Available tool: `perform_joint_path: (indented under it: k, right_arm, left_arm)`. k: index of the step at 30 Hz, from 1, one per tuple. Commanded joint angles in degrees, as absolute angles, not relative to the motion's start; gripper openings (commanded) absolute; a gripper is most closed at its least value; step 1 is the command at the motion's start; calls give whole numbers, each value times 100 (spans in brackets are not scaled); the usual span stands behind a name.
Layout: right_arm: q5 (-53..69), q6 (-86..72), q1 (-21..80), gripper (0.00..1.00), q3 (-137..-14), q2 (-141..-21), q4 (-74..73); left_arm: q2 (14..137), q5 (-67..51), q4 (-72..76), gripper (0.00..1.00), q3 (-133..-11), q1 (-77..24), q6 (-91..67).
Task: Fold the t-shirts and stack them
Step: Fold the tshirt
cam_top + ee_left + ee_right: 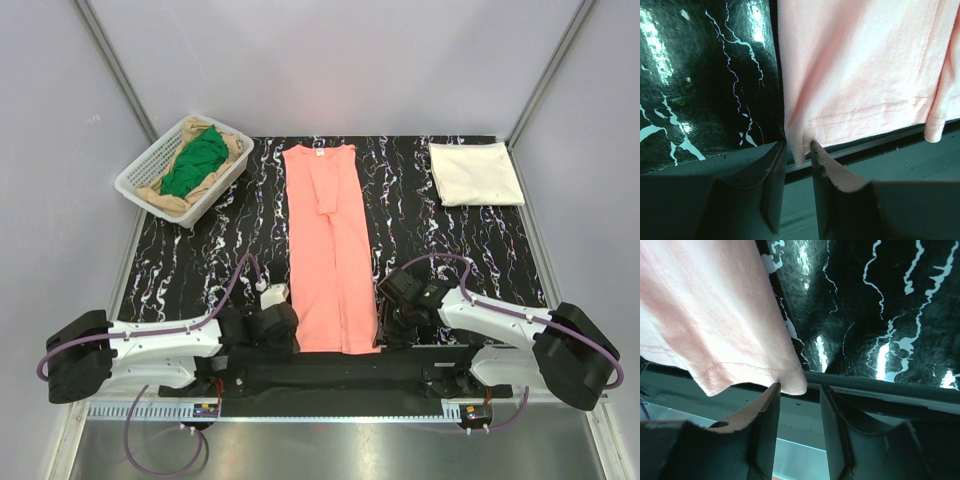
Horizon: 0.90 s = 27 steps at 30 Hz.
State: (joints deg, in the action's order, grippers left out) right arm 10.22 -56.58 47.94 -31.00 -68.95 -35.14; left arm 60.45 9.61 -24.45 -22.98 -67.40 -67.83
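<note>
A salmon-pink t-shirt [330,250], folded lengthwise into a long strip, lies down the middle of the table, its hem at the near edge. My left gripper [290,332] is at the hem's left corner. In the left wrist view the jaws [799,147] stand narrowly apart, with that corner of the pink shirt [865,75] filling the gap between the tips. My right gripper [385,322] is at the hem's right corner. It is open [800,387], and the corner of the pink shirt [715,330] touches its left fingertip. A cream-white t-shirt [475,172] lies folded at the back right.
A white mesh basket [140,175] at the back left holds a green shirt [195,160] on tan cloth [165,198]. The table's near edge and metal rail [330,375] run just below both grippers.
</note>
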Motion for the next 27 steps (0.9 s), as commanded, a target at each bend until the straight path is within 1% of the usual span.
perform_joint_path:
  k: [1,2,5,10,15,17,19,20,21,22,23,24,27]
  right_arm:
    - [1046,-5888,4790,44,-3068,-6926,-3217]
    - [1028,-5915,4790,44,-3041,-6917,-3199]
    - [1002,-5959,4790,44,-2962,-6917,-3155]
    - [897,-6020,4790,42,-2892,-6934,-3111]
    - [826,-6099,4790,40,-2874,-6821,-3059]
    - [791,-6100,4790,39,-2856,-6750,-3050]
    - [774,-6073,4790,38,-2856,-6750,-3006]
    - [808,-6047,4790,36,-2856,-6767,-2945]
    - [835,-5969,4790,29,-2865,-6776,-2901]
    - [852,-5933,4790,22,-2900,-6811,-2874]
    - [853,-5820,4790,13,-2944,-6864,-2874]
    - [853,-5792,4781,1,-2997,-6890,-2883]
    - [923,-5774,4790,0,-3041,-6908,-2891]
  left_arm:
    - [5986,1046,-2452,33,-2224,-6724,-6908]
    - [5898,1098,-2487,37,-2206,-6715,-6917]
    - [5731,1203,-2549,41,-2197,-6715,-6935]
    - [5651,1266,-2470,40,-2232,-6715,-6935]
    - [5669,1204,-2242,34,-2162,-6715,-6952]
    - [5651,1213,-2215,30,-2110,-6715,-6996]
    - [5643,1222,-2145,21,-2074,-6715,-6979]
    - [5634,1222,-2101,15,-2066,-6715,-6961]
    - [5616,1213,-2014,9,-2065,-6715,-6944]
    - [5608,1213,-1995,0,-2074,-6715,-6943]
    - [5573,1204,-1978,0,-2083,-6724,-6943]
    - [5564,1195,-1969,0,-2083,-6715,-6961]
    - [5476,1108,-1977,0,-2092,-6715,-6996]
